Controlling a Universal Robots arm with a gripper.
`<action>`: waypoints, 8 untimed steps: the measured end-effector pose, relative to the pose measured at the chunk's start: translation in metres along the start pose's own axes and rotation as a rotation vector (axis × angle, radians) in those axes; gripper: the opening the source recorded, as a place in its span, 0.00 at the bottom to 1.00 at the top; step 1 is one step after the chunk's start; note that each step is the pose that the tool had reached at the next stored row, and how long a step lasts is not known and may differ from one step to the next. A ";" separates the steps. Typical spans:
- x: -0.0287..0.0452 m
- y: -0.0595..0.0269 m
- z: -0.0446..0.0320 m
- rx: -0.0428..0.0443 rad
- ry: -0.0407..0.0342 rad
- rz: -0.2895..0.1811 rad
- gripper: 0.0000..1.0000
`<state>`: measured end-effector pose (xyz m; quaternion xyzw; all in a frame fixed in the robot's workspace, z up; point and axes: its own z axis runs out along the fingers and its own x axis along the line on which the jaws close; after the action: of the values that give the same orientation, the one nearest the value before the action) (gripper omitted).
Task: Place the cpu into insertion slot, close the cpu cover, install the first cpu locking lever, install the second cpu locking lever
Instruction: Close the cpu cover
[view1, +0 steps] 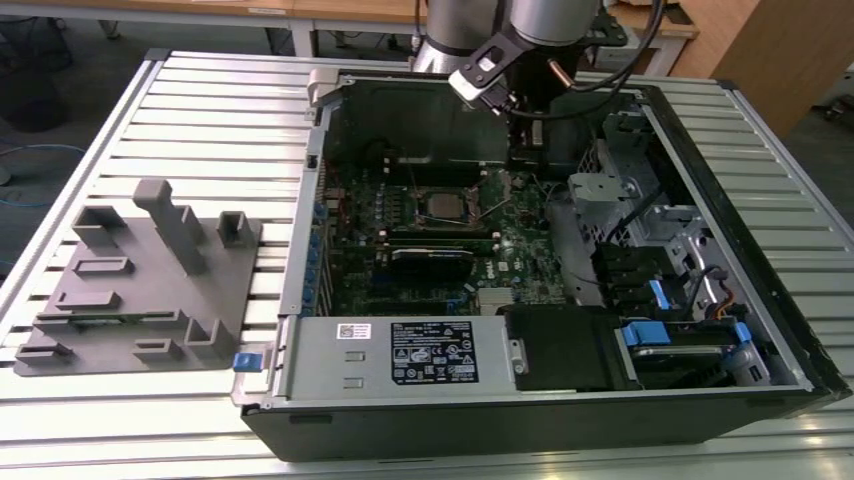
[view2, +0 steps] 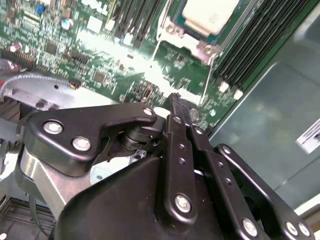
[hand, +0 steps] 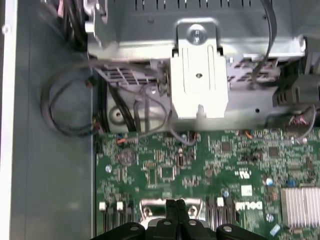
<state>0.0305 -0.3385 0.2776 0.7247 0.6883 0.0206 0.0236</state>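
Note:
The cpu (view1: 439, 204), a silver-grey square chip, lies in the socket area of the green motherboard (view1: 514, 250); its pale face also appears in the second wrist view (view2: 210, 12). The silvery cpu cover (view2: 199, 46) lies as a frame around it, and the insertion slot is hidden beneath both. Two thin wire locking levers (view2: 209, 75) (view2: 154, 52) stick out from the socket's corners. My gripper (view1: 523, 135) hangs inside the case, behind the socket and above the board. Its black fingertips (hand: 170, 206) are pressed together, with nothing between them in both wrist views (view2: 175, 102).
The open computer case (view1: 747, 250) lies on a slatted metal table (view1: 200, 120). A grey fixture tray (view1: 134, 280) sits at the exterior view's left. A drive cage (view1: 627, 190), cables (hand: 65, 107), a metal bracket (hand: 199, 75) and a heatsink (hand: 300, 207) crowd the board.

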 end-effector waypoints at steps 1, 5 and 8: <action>0.0001 0.0030 0.0002 0.0000 0.0000 0.000 0.11; 0.0006 0.0133 0.0010 0.0000 0.0001 0.000 0.11; 0.0006 0.0137 0.0009 0.0001 -0.0002 0.000 0.11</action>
<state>0.0442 -0.3386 0.2776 0.7248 0.6883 0.0205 0.0237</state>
